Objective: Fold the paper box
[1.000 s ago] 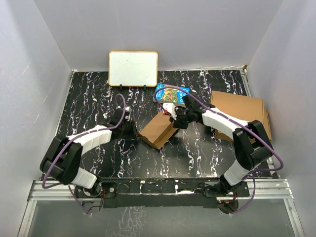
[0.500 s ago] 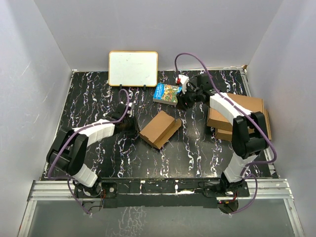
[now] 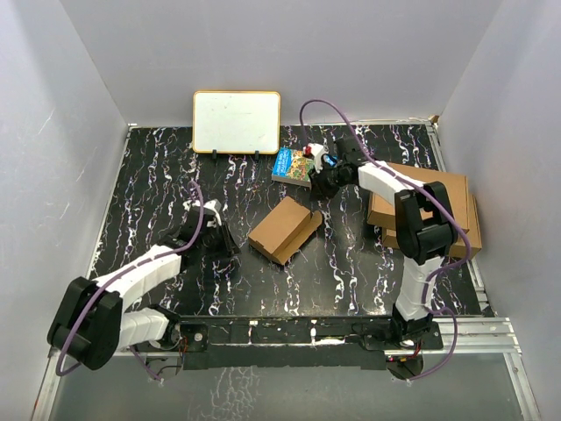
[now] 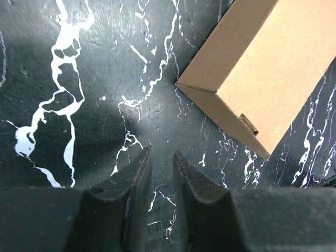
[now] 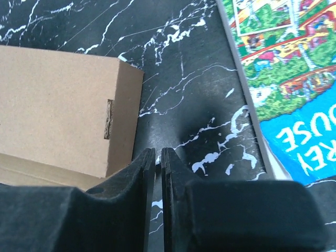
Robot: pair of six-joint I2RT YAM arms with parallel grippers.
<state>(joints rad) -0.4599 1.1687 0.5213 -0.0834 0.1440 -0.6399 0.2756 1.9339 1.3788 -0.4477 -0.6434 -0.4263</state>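
- The left gripper (image 4: 161,155) hangs low over the table (image 3: 158,175), left of the middle and towards the near edge; its fingers stand narrowly parted with nothing between them, only bare marbled surface below; it looks parked just short of the work rather than engaged in it.
- The paper box (image 3: 282,230) lies near the middle of the table, turned on the diagonal; the left wrist view shows its near corner and a closed side wall, apart from the left fingertips; I judge the body already formed, with one long edge stepped as though a lid flap is not fully seated.
- Open surface lies all round the box: a clear strip to the near edge and a wide one towards the left edge, so either arm has room to come in low.
- The right gripper (image 3: 320,180) sits beyond the box, its fingers all but closed on nothing; its wrist view shows the box's tabbed end wall to one side and a colourful picture book (image 3: 294,165) to the other, so it hovers in the gap between them, touching neither.
- Two larger cardboard boxes (image 3: 447,186) are stacked by the right edge, crowding the right arm's elbow.
- A whiteboard (image 3: 237,121) stands at the far edge, well clear.
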